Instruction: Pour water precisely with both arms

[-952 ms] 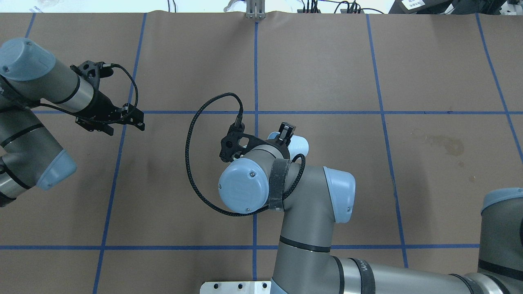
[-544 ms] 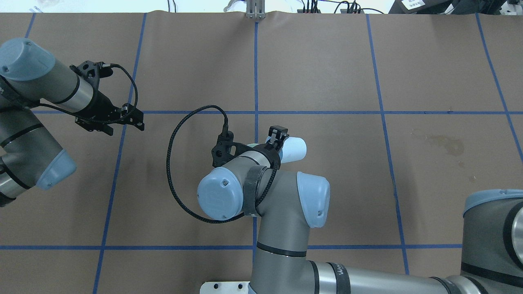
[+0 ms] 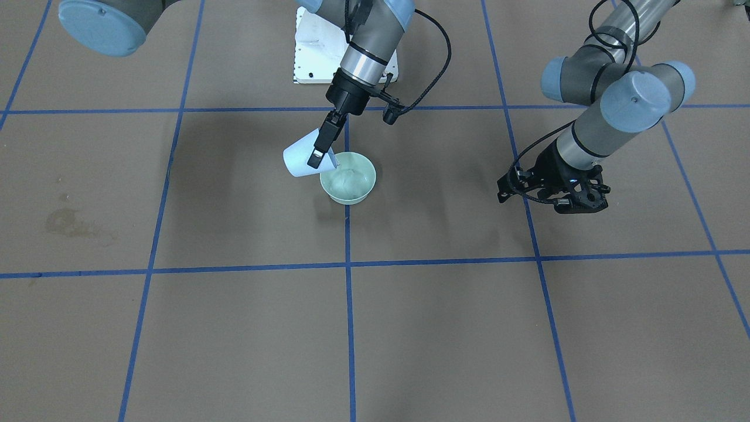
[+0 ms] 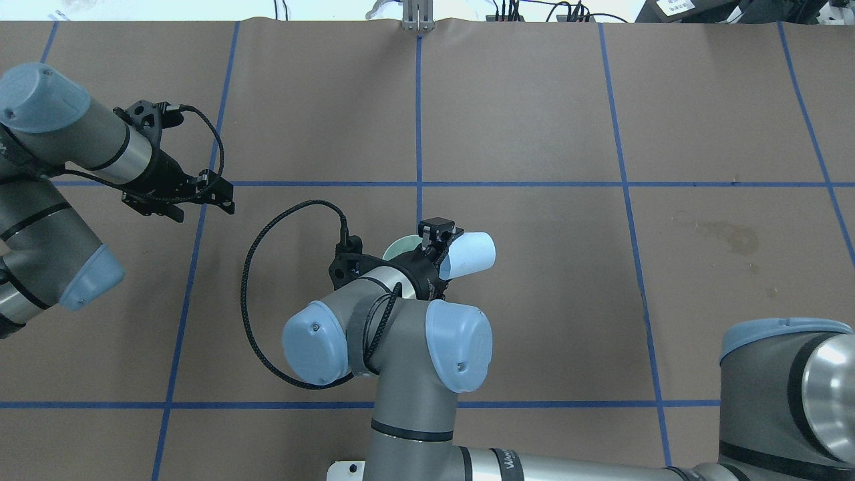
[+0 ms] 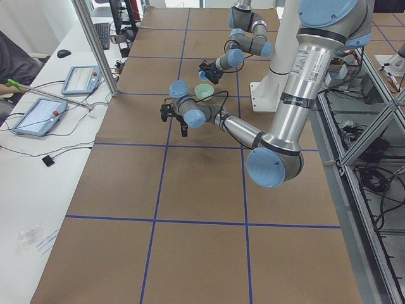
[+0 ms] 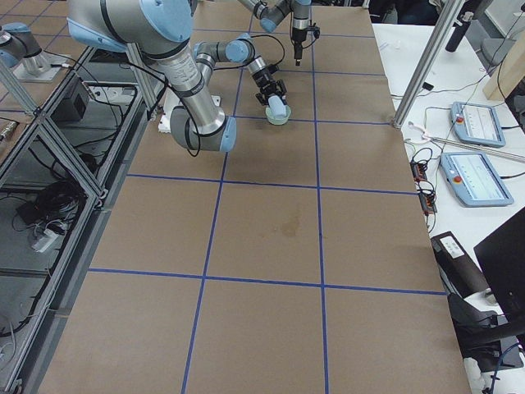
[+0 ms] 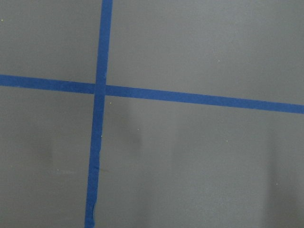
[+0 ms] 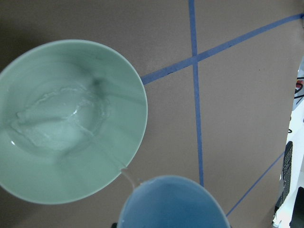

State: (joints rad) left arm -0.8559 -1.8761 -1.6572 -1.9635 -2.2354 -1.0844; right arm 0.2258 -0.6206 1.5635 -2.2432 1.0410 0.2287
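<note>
My right gripper (image 3: 321, 149) is shut on a light blue cup (image 3: 299, 159), tilted on its side with its mouth over the rim of a pale green bowl (image 3: 348, 177). In the right wrist view a thin stream runs from the cup's lip (image 8: 173, 204) into the bowl (image 8: 114, 71), where the water (image 8: 57, 123) shows as a rippled clear puddle. From overhead the cup (image 4: 471, 254) sticks out right of the right gripper (image 4: 434, 237), and only the bowl's edge (image 4: 401, 246) shows. My left gripper (image 4: 200, 197) hovers open and empty at the far left.
Brown paper with blue tape grid lines covers the table. A dark damp stain (image 4: 731, 235) lies to the right. The white base (image 3: 310, 53) plate lies on the near side of the bowl. The left wrist view shows only a tape crossing (image 7: 97, 88).
My right arm has swung its wrist and elbow to the left and tipped the cup further over. The bowl's edge now shows from overhead. The left arm has not moved.
</note>
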